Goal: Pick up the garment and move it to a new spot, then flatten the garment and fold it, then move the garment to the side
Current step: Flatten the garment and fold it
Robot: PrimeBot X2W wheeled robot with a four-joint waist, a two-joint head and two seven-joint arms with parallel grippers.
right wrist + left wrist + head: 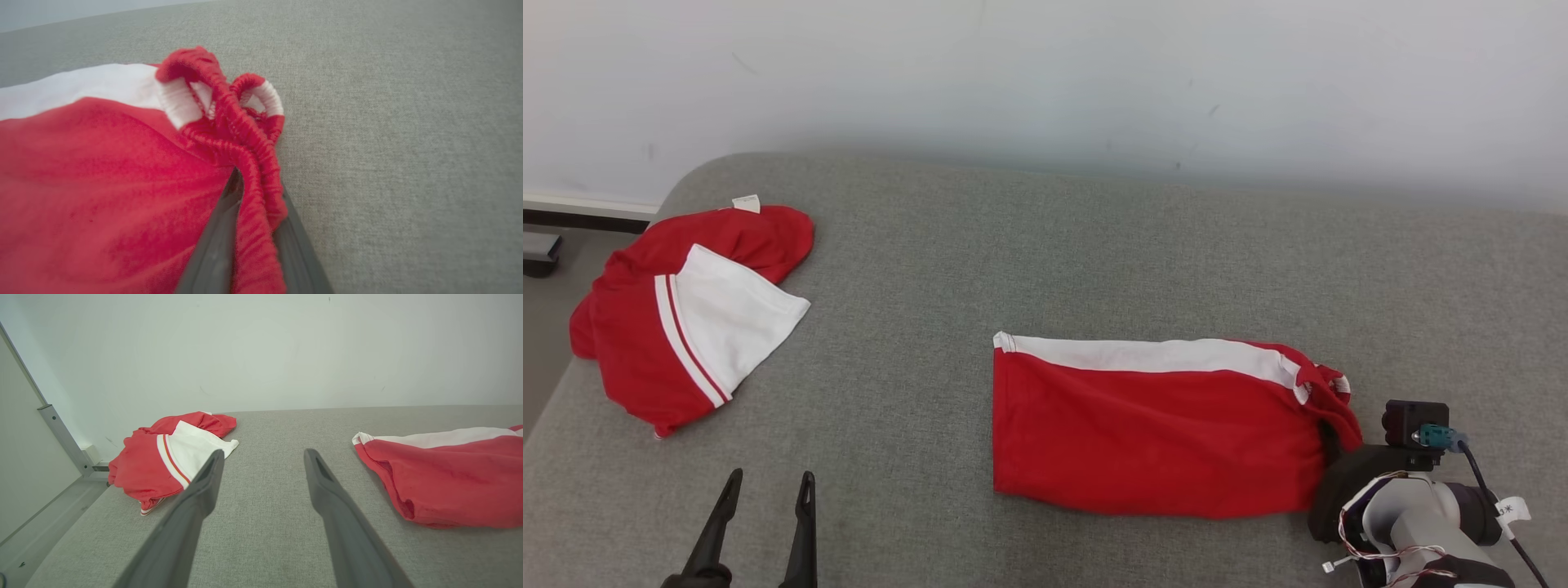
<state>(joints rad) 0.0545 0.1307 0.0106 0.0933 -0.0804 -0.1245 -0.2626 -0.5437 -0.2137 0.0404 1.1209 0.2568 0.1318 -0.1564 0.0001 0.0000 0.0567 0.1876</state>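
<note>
The garment (1143,433) is a red pair of shorts with a white side stripe. It lies folded flat in the middle-right of the grey cushioned surface (1013,245), its gathered elastic waistband (245,134) at the right end. My right gripper (255,192) is shut on that waistband, with the red elastic pinched between its two dark fingers. The right wrist (1405,498) sits just right of the garment, and the cloth covers the fingertips. My left gripper (772,478) hovers open at the lower left, holding nothing, well left of the garment (449,473).
A second red and white garment (686,318) lies crumpled at the surface's far left corner, ahead-left of the left gripper (264,453). The surface ends at a rounded left edge with floor (539,327) beyond. A pale wall (1045,82) runs along the back.
</note>
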